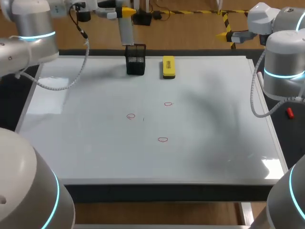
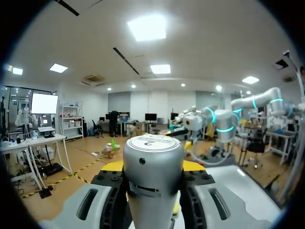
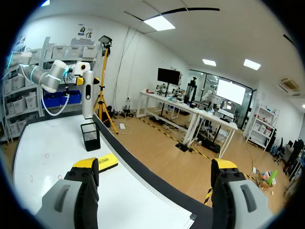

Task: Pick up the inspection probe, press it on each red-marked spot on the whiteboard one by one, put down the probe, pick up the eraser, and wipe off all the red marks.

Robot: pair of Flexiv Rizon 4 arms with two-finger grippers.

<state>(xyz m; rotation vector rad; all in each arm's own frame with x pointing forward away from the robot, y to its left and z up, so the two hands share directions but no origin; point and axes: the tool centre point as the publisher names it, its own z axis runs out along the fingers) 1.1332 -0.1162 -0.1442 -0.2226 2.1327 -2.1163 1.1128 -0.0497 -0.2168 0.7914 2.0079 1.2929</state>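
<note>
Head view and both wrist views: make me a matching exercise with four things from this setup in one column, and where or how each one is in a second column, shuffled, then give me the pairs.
Things
1. inspection probe
2. eraser
3. black mesh holder
4. right end effector

States
A. standing upright near the far edge of the whiteboard
B. gripped by the left end effector, above the holder
C. open, holding nothing
D. yellow, lying flat beside the holder

Pairs: 1-B, 2-D, 3-A, 4-C
</note>
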